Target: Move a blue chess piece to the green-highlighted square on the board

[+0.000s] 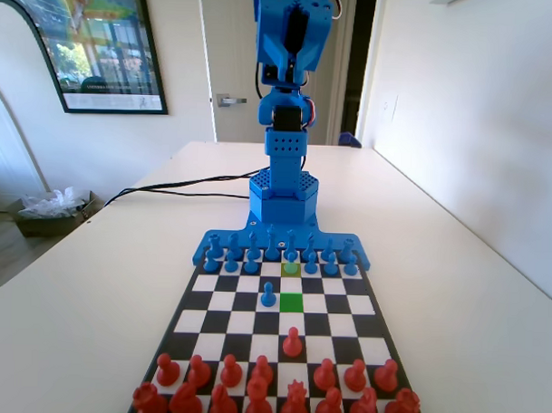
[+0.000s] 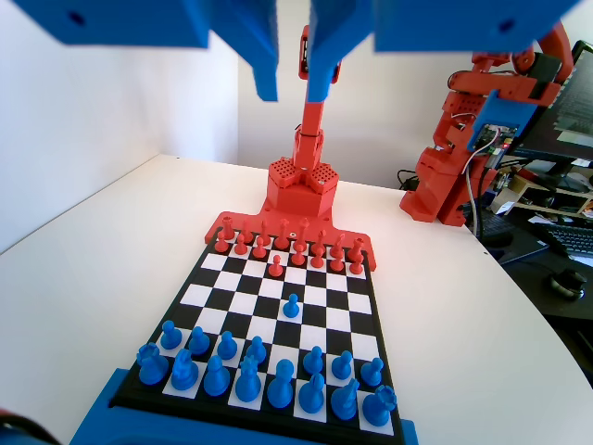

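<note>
1. Fixed view: the blue arm (image 1: pixel 289 98) stands folded upright at the far end of the board (image 1: pixel 184 305), reaching up past the frame's top centre, well above every piece.
2. Fixed view: the blue chess piece (image 1: pixel 291 257), tinted teal-green, stands on a duller olive cell in the blue pawn row, just right of the frame's centre. The green-highlighted square (image 1: pixel 292 302) lies two rows nearer the camera in the same file and is bare. A plain blue pawn (image 1: pixel 268 295) stands on the cell just left of it; a lone red pawn (image 1: pixel 292 341) stands two rows nearer again.
3. Wrist view: the gripper (image 2: pixel 293 88) hangs from the top edge, high above the table (image 2: pixel 83 278), its two jaws parted by a narrow gap with nothing between them.
4. Wrist view: no coloured cells show here. Blue pieces fill the bottom rows, red pieces the far rows, and the advanced blue pawn (image 2: pixel 291 305) stands near mid-board.
</note>
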